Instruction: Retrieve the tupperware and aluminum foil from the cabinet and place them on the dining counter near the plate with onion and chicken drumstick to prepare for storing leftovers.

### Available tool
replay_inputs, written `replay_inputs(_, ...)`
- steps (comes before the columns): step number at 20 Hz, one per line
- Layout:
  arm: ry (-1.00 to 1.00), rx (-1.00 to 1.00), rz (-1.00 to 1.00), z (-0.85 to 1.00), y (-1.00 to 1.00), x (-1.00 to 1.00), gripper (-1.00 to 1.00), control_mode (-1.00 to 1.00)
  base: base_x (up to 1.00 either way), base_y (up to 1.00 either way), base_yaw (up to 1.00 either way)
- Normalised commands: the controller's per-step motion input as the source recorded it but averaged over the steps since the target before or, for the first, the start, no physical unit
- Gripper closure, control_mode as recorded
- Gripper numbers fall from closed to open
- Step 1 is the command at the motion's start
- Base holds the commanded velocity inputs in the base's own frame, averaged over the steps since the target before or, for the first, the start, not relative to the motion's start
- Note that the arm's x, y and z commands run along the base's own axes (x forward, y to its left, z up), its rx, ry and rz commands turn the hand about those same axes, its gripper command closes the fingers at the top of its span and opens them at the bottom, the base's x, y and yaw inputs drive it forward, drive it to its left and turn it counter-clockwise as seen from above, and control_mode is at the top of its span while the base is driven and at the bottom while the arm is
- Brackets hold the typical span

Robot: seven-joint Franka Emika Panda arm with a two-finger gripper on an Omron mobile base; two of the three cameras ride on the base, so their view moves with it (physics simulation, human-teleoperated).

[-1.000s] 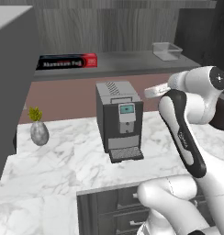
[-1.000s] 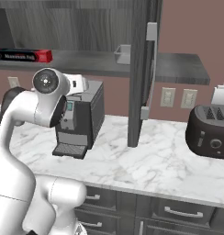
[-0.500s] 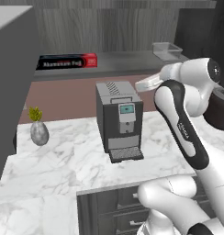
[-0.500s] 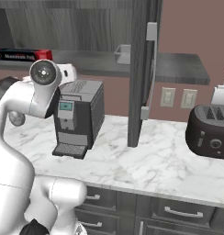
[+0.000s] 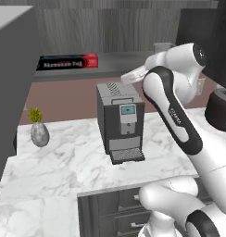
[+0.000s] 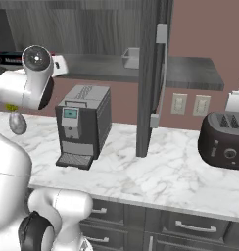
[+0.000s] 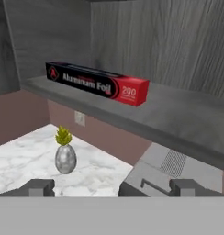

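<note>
You are facing the open cabinet, its grey wood-grain shelf running across above the marble worktop along the wall. The arm is raised in front of it, wrist up near shelf height above the coffee machine. On the worktop further right stands a dark toaster, and at the left end a small silver vase with a green sprig.

The aluminum foil lies on the cabinet shelf towards the left, long side facing you, red end to the right in the hand view. The tupperware sits on the same shelf well apart from it, further right, just beside the edge of the dark cabinet door.

The gripper points at the shelf from below and in front, with the fingers spread wide and nothing between them (the carton is still well ahead of the tips).

This looks like the reach for the first item, and the foil appears to be the target, since the hand camera is centred roughly on it. For the next move you would lift the hand to shelf level, clear the coffee machine top, and line the fingers across the carton's narrow width before going in.
</note>
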Motion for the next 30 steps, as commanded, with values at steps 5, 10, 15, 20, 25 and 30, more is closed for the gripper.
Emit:
replay_inputs(5, 0.06, 0.00, 0.07, 0.00, 0.26, 0.42, -1.00, -1.00, 0.00, 0.00, 0.00)
replay_inputs(10, 0.07, 0.00, 0.05, 0.00, 0.19, 0.51, -1.00, -1.00, 0.00, 0.00, 0.00)
replay_inputs(15, 0.08, -0.02, 0.03, 0.00, 0.24, 0.53, -1.00, -1.00, 0.00, 0.00, 0.00)
replay_inputs(20, 0.11, 0.00, 0.01, 0.00, 0.08, 0.58, -1.00, -1.00, 0.00, 0.00, 0.00)
replay_inputs(25, 0.01, 0.00, 0.00, 0.00, 0.00, 0.44, -1.00, -1.00, 0.00, 0.00, 0.00)
replay_inputs(30, 0.00, 0.00, 0.02, -0.05, 0.00, 0.35, -1.00, -1.00, 0.00, 0.00, 0.00)
